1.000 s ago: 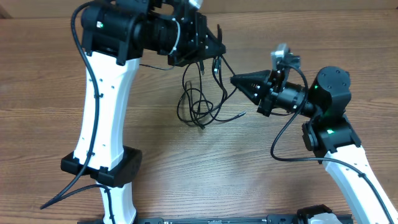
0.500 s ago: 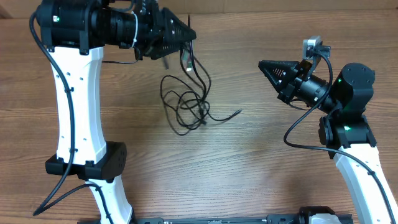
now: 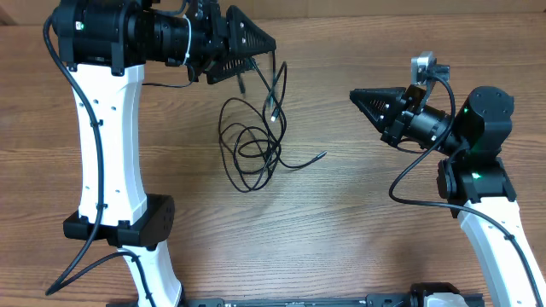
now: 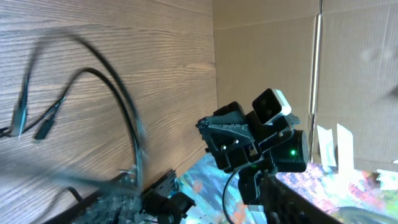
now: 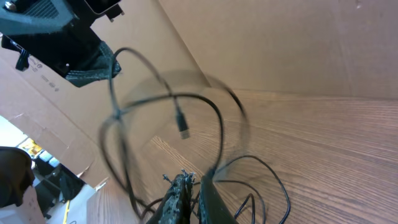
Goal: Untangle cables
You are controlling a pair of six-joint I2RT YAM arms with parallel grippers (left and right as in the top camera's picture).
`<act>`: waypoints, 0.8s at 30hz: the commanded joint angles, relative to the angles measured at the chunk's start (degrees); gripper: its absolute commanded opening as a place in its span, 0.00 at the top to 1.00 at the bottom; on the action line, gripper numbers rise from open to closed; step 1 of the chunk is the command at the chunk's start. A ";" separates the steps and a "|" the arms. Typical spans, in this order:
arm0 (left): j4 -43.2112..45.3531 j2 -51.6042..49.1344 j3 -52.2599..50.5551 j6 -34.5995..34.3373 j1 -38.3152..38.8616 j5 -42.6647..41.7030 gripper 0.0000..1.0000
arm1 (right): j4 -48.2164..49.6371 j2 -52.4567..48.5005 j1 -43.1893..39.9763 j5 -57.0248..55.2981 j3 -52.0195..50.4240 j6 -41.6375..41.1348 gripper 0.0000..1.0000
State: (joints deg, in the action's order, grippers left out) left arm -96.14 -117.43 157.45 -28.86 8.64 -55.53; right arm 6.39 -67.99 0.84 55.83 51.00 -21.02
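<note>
Cables (image 3: 254, 143) hung tangled under left claw (image 3: 266, 43), being let go | right claw (image 3: 357, 96) pressed together, empty, well apart | untangling mostly left to do

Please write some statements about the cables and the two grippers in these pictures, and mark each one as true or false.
1. The left gripper is letting go of strands of the cables. True.
2. The right gripper is directly over the bunch. False: in the overhead view it is off to one side, apart from the bunch.
3. One cable end sticks out of the bunch toward the right gripper's side. True.
4. The table is plain white. False: it is brown wood grain.
</note>
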 commanded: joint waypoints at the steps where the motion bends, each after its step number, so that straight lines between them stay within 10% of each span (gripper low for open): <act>1: 0.90 0.96 1.07 0.61 0.33 -0.46 0.27 | 0.28 0.20 0.07 1.42 0.46 -0.22 0.94; 13: -0.66 0.94 0.37 1.88 0.42 48.54 0.00 | -5.25 0.17 0.07 3.19 0.46 -0.20 0.90; 24: -0.66 0.87 -6.91 4.26 0.28 61.70 0.00 | -25.66 -0.02 1.57 0.17 0.46 0.33 0.74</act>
State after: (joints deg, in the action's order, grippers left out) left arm -96.68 -117.43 152.92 -26.22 8.64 -1.06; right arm -16.01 -67.99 1.15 57.89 51.03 -21.19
